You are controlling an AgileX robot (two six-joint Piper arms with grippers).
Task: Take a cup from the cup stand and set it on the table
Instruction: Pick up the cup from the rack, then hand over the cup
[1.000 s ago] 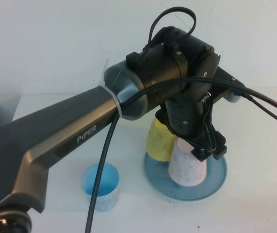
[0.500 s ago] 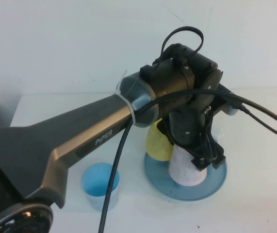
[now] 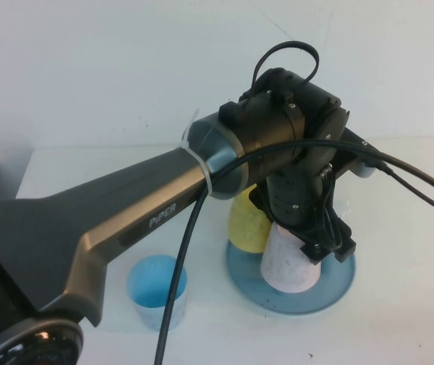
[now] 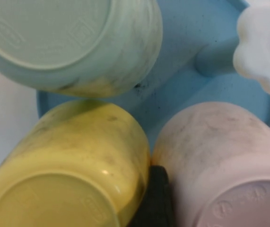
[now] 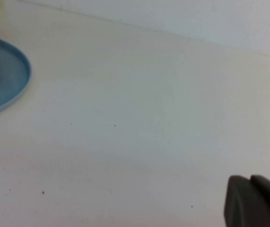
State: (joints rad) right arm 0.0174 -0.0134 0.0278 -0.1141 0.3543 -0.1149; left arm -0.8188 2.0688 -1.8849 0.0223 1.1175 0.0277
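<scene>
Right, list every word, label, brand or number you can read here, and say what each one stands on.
"PiPER": white lettering on the grey link of the left arm in the high view.

Embossed marks on the upturned bottoms of the cup, the yellow cup and the pale green cup in the left wrist view: too faint to read.

Nothing to read on the cup stand, the table, the left gripper or the right gripper.

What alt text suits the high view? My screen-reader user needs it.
The left arm reaches over the cup stand, its left gripper down at the inverted pink cup. A yellow cup stands behind; a light blue cup sits on the table. The right gripper is out of view.
</scene>
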